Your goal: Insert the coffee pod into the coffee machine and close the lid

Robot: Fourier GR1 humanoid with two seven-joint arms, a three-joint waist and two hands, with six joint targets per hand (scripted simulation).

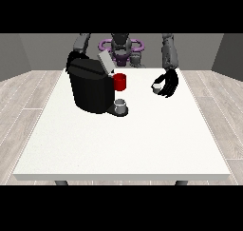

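A black coffee machine (90, 86) stands on the white table (123, 139) at the left, its grey lid (106, 62) tilted up. A small grey cup (121, 104) sits on the machine's base at its front right. The small white coffee pod (156, 87) is at the fingertips of the hand at the view's right (169, 84), whose fingers curl round it just above the table. The hand at the view's left is partly hidden behind the machine.
The machine's red pod holder is fixed to its right side, above the grey cup. The table's front half lies bare towards the camera.
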